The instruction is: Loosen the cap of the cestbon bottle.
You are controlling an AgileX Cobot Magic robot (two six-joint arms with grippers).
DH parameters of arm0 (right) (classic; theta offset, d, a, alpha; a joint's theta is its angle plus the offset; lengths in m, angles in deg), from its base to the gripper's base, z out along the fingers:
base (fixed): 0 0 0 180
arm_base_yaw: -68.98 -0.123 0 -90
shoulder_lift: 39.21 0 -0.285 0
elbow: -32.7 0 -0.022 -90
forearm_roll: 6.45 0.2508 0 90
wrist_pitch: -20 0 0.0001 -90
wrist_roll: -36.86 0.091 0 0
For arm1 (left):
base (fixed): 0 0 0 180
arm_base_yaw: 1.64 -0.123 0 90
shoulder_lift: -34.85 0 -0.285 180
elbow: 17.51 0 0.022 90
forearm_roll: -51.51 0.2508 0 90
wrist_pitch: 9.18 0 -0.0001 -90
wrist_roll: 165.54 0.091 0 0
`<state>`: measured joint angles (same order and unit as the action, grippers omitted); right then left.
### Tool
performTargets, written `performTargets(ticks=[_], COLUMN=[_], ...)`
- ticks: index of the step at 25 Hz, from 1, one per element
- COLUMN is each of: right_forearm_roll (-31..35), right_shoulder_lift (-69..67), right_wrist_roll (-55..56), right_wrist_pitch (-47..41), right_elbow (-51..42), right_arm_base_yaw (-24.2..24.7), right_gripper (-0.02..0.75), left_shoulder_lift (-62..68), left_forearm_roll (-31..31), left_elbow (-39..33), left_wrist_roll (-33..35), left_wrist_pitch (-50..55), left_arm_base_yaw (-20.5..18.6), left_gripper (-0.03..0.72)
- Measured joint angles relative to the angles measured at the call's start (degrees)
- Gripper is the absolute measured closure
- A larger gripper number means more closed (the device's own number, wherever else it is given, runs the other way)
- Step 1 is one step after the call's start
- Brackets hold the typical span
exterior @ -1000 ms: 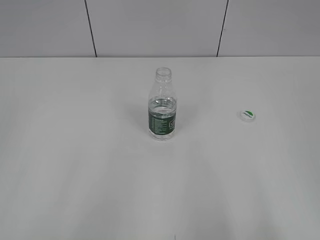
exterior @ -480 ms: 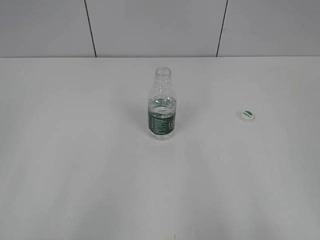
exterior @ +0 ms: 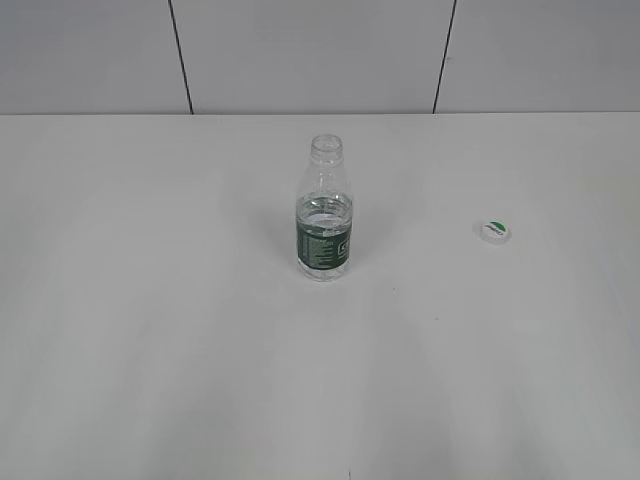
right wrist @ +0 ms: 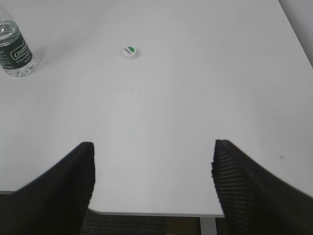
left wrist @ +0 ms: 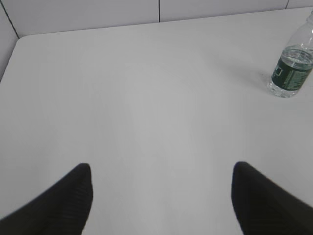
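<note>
- Exterior view: cestbon bottle point(exterior: 325, 215) stands upright near the middle of the white table point(exterior: 150, 320), neck uncapped, some water inside, green label band around its lower half.
- Exterior view: cap point(exterior: 493, 231) lies on the table well to the right of the bottle, logo side up, apart from it. Neither arm shows here.
- Left wrist view: left gripper point(left wrist: 161, 196) hovers over bare table, jaws spread wide with nothing between them; the bottle point(left wrist: 292, 68) stands far off toward the upper right.
- Right wrist view: right gripper point(right wrist: 152, 181) is spread wide near the table edge, empty; the cap point(right wrist: 130, 52) lies ahead, right of the bottle point(right wrist: 14, 51).
</note>
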<state>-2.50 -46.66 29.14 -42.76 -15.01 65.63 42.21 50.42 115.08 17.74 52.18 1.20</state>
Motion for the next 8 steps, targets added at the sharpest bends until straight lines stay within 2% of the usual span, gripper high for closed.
performTargets(ticks=[8], right_forearm_roll=[0.00], right_shoulder_lift=[0.00], right_wrist_roll=[0.01], right_wrist_pitch=[0.00], right_elbow=[0.00], right_arm_base_yaw=[0.00], right_gripper=[0.169], left_shoulder_lift=[0.00], left_forearm_roll=[0.00], left_elbow=[0.00], left_wrist_roll=[0.00], left_wrist_pitch=[0.00], left_arm_base_yaw=[0.00], left_gripper=[0.158])
